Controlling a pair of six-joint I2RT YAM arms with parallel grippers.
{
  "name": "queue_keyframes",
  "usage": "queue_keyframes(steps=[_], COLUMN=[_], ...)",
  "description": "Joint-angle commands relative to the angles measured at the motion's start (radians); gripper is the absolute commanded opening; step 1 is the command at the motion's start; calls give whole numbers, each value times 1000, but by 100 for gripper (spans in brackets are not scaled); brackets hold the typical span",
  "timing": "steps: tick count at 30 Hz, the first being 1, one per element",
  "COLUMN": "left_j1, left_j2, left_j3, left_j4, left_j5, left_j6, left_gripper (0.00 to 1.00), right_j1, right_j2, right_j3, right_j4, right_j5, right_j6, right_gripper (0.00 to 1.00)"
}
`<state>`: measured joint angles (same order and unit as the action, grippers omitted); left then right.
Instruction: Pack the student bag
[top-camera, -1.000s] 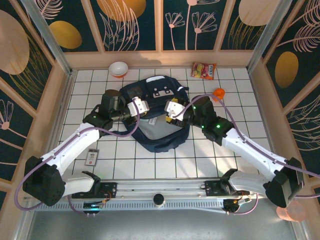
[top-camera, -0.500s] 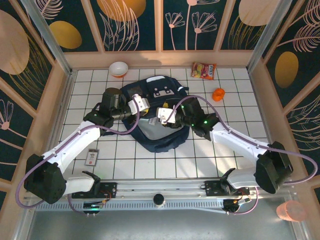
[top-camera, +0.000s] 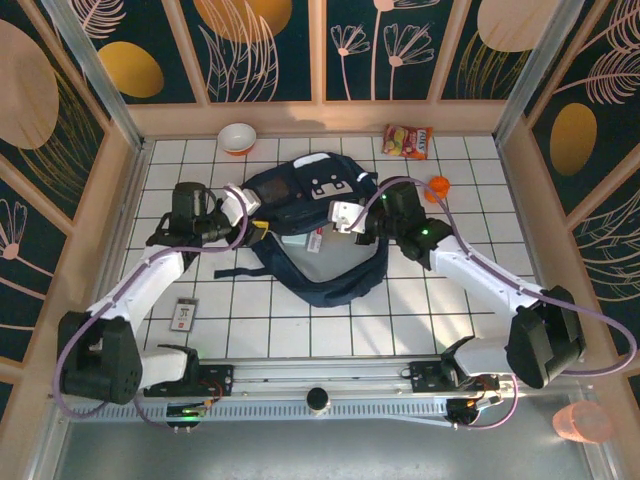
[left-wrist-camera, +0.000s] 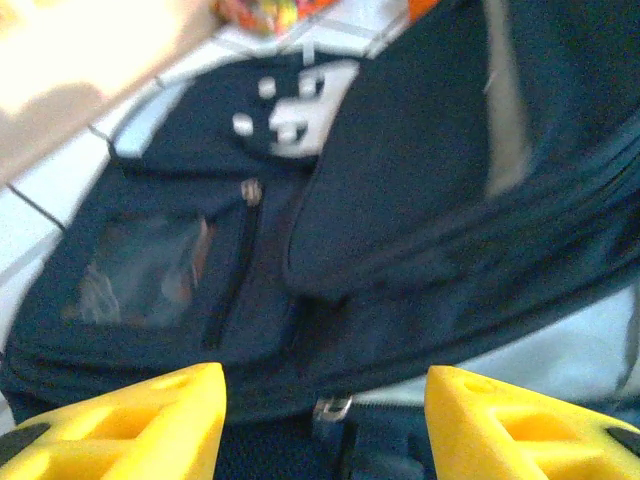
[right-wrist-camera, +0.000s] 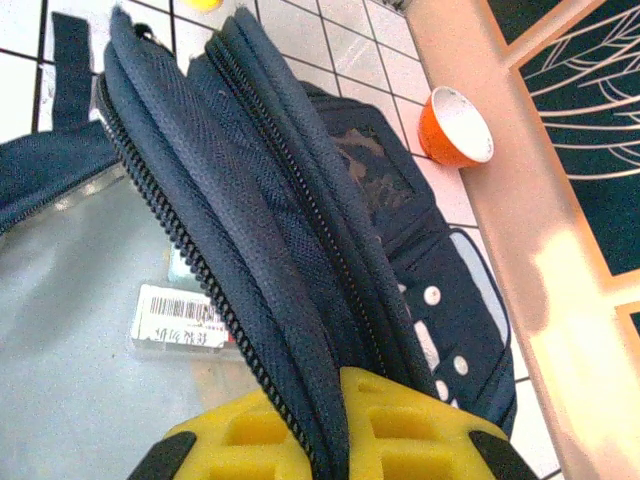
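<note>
At centre of the tiled tabletop (top-camera: 300, 325) in the top view lies the student bag (top-camera: 290, 190), made of navy woven fabric with coarse zip teeth and a light grey patch (top-camera: 325, 185) with buckles. Lower left in the right wrist view, a white barcode label (right-wrist-camera: 180, 318) rests on its pale lining; the print is illegible. Right gripper (right-wrist-camera: 345, 425): yellow jaws clenched on the bag's zipped rim. Left gripper (left-wrist-camera: 325, 400): jaws released, spread apart and holding nothing, at the left end of the bag's opening.
</note>
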<state>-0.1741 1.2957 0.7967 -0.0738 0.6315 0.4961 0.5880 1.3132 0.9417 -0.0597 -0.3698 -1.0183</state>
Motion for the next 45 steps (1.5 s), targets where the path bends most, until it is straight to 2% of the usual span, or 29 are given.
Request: queue_keyframes(steps=[1,6,11,19,21,25,31,33,36,39,43,45], left_j1=[23,22,22,-21,-30,-38,-40,-41,-41,-22,-14,-15], left_j2=[80,224,321,374,361,332,296,289,278,253,285,312], left_j3=[-7,83,137,169,154,106,65,58,45,11,33,58], left_j4=[-20,-135,-154,-265,-253,-175,-88,-69,-61,-5,26,19], left_j5=[36,59,84,187,215,238,212,190,112,98,134,143], left_j6=[84,270,316,400,385,319,226,194,163,116,41,21], left_gripper=[57,65,66,49,42,41,29,31,45,53,54,50], right_j1=[-9,-14,-14,-15,-14,-15,-15,-15,-16,-16,-16,-16], right_j2=[-43,-38,-35,-20,-15,-12,-12,-14,-21,-28,-28,-29], right_j3=[30,32,29,13,7,-9,-18,-20,-24,-27,-21,-20], right_j4=[50,69,69,96,96,114,115,114,110,103,97,98], right_j5=[-85,-92,-95,-81,-75,-65,-51,-48,-46,-49,-58,-61], right_j6=[31,47,53,101,110,129,140,142,140,134,135,142], right_gripper=[0,0,0,0,0,0,0,0,0,0,0,0])
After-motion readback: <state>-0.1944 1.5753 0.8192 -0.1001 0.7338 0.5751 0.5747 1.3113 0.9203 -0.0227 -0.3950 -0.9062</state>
